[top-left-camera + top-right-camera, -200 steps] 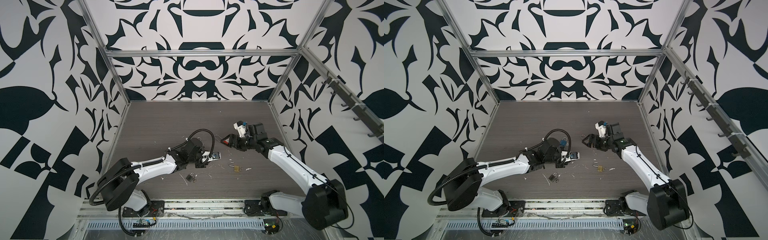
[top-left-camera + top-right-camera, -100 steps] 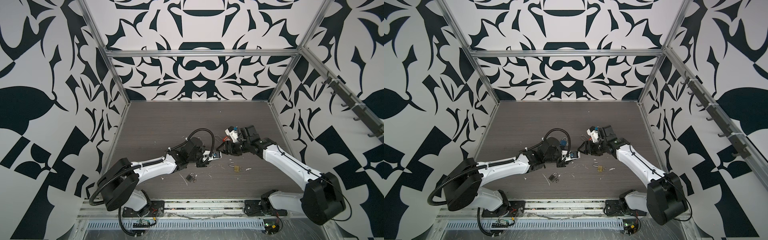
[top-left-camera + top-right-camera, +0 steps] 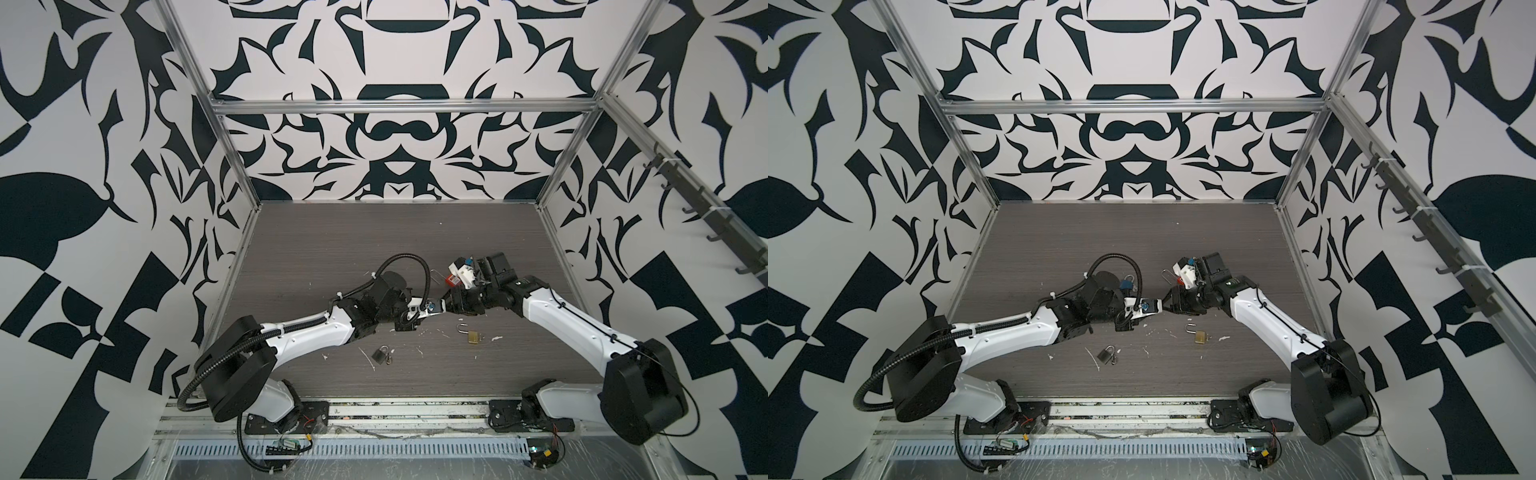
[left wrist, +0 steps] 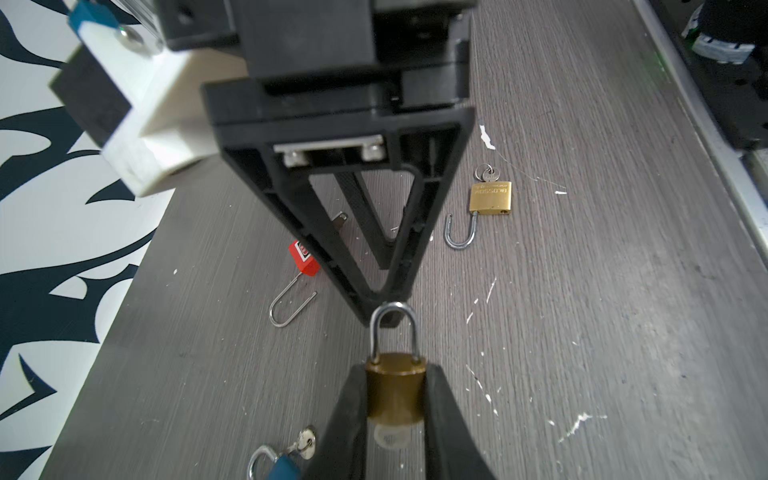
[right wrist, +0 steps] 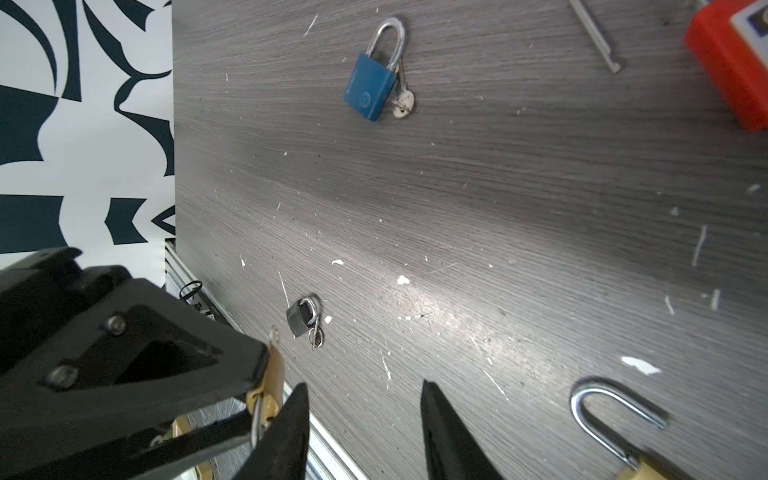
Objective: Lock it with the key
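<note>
left claw [image 4: 395,376] pinches brass padlock [image 4: 395,395] | shackle [image 4: 392,309] points at right claw [image 5: 361,388] | right claw spread, padlock just outside its gap

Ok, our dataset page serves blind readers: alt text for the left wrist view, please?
The left gripper clamps a small brass padlock by its body, shackle closed, pointing at the tips of the right gripper. On the grey table lie an open brass padlock, a red padlock and a blue padlock.
</note>
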{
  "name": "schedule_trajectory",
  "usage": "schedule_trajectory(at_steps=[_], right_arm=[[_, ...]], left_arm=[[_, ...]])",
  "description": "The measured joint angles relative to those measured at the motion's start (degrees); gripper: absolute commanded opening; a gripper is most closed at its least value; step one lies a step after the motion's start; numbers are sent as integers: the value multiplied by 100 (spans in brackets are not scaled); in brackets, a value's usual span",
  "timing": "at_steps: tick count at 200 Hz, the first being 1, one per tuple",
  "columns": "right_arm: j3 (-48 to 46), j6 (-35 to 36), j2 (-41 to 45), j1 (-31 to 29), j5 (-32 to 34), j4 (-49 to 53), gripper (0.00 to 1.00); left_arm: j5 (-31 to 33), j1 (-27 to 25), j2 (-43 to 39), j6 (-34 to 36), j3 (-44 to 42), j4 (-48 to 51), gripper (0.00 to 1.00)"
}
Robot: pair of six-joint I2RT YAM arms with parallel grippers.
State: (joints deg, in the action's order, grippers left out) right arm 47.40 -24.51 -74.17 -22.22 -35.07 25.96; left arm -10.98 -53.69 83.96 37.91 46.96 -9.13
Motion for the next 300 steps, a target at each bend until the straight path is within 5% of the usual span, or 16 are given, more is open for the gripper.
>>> schedule_trajectory(at_steps=[56, 127, 224, 300], right_arm=[[0, 26, 629, 0, 348, -26, 36], [-111, 44, 719, 0, -479, -319, 28], [-367, -111, 463, -72, -804, -636, 24], [-400, -254, 304, -131, -848, -826, 5]], left_arm=[[0, 0, 0, -2, 0, 142, 0], [-4, 0, 31, -46, 0, 144, 0], [-2, 0, 66, -92, 7, 136, 0], [9, 0, 87, -107, 7, 122, 0]])
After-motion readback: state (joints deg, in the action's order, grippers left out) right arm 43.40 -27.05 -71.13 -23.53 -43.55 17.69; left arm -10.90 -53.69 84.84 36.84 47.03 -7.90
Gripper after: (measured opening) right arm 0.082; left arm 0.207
